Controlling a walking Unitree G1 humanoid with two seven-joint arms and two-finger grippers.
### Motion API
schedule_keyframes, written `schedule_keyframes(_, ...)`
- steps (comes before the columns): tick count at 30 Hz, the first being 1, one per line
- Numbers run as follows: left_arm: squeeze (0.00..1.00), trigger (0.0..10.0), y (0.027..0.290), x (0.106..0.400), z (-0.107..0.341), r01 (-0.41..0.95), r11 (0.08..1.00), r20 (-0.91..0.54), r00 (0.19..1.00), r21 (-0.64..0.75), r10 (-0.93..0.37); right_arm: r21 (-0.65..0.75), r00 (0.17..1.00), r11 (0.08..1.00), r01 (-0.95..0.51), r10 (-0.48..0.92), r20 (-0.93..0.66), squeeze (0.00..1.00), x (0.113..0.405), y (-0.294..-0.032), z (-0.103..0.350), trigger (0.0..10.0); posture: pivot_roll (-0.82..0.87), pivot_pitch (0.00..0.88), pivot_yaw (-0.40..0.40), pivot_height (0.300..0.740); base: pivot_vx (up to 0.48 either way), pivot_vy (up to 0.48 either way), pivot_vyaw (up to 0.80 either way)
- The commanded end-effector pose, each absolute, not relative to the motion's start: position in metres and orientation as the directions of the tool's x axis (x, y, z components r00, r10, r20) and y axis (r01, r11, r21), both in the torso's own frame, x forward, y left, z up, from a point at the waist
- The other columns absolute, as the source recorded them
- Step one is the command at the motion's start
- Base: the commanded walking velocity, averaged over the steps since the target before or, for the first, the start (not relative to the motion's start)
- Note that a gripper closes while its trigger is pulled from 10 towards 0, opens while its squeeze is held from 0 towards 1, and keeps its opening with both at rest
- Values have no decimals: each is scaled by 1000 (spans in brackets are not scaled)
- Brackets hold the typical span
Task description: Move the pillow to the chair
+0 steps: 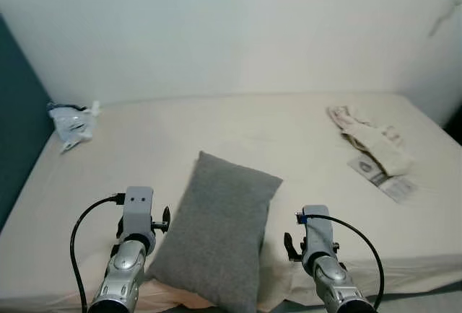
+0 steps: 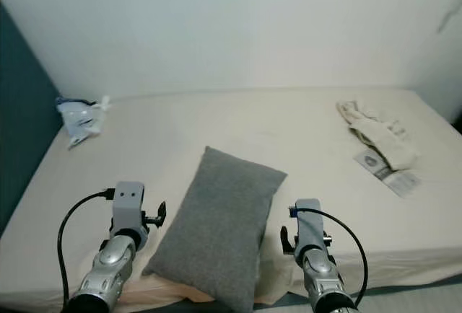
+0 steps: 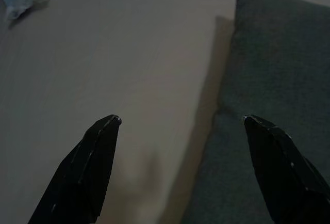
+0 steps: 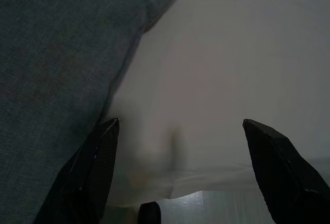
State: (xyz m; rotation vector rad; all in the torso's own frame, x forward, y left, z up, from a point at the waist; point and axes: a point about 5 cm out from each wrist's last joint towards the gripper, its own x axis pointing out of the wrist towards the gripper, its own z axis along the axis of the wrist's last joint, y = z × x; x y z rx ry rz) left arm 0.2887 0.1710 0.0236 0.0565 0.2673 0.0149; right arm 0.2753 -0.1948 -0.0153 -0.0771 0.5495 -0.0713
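Both arms reach forward at the near edge of the bed [image 1: 289,133], one on each side of the pillow [image 1: 216,237]. Left gripper [image 3: 180,123]: fingers spread wide, nothing between them; one finger [image 3: 82,172] is over bare sheet, the other [image 3: 283,172] over the pillow's edge. Right gripper [image 4: 180,126]: also spread wide and holding nothing; one finger [image 4: 90,175] lies at the pillow's side, the other [image 4: 286,177] over the sheet near the mattress edge, with a strip of floor [image 4: 221,208] visible past it.

Pillow: grey, rectangular, lying flat on the cream sheet, slightly angled, its near corner hanging over the front edge of the mattress. It sits between the two wrists, near both; cannot tell from the head views whether either gripper touches it.

Far left corner of the bed: a crumpled plastic bag [image 1: 72,122] with pale blue and white contents, close to the dark teal panel [image 1: 18,111] along the left side. Right side of the bed: a bunched-up cream cloth [image 1: 372,140], and just beside it toward the near edge a flat printed paper packet [image 1: 382,172]. White wall [image 1: 231,24] behind the bed. Black cables loop off both wrists.
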Motion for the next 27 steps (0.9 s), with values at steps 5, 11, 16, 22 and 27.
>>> schedule_keyframes(5, 0, 10000, 167, 287, 22, 22, 997, -261, 965, 80, 0, -86, 837, 994, 65, -101, -538, 0, 270, -197, -20, 10000, 36, 81, 21, 740, 0, -480, 0)
schedule_keyframes(11, 0, 10000, 171, 287, 22, -10, 998, -269, 963, 58, 25, -87, 836, 994, 66, -102, -539, 0, 269, -197, -21, 10000, 36, 81, 20, 740, 0, -80, 0)
schedule_keyframes(16, 0, 10000, 172, 287, 20, -27, 997, -279, 959, 68, 45, -88, 836, 994, 63, -100, -539, 0, 269, -197, -20, 10000, 38, 80, 16, 740, 0, 0, 0)
schedule_keyframes(22, 0, 10000, 175, 287, 20, -50, 996, -283, 957, 74, 69, -90, 838, 994, 58, -97, -537, 0, 272, -197, -19, 10000, 36, 66, 5, 740, 0, 0, 0)
schedule_keyframes(27, 0, 10000, 180, 293, 24, -60, 995, -272, 959, 78, 79, -89, 843, 995, 43, -83, -532, 0, 277, -191, -16, 10000, 24, 60, -35, 740, 0, 0, 0)
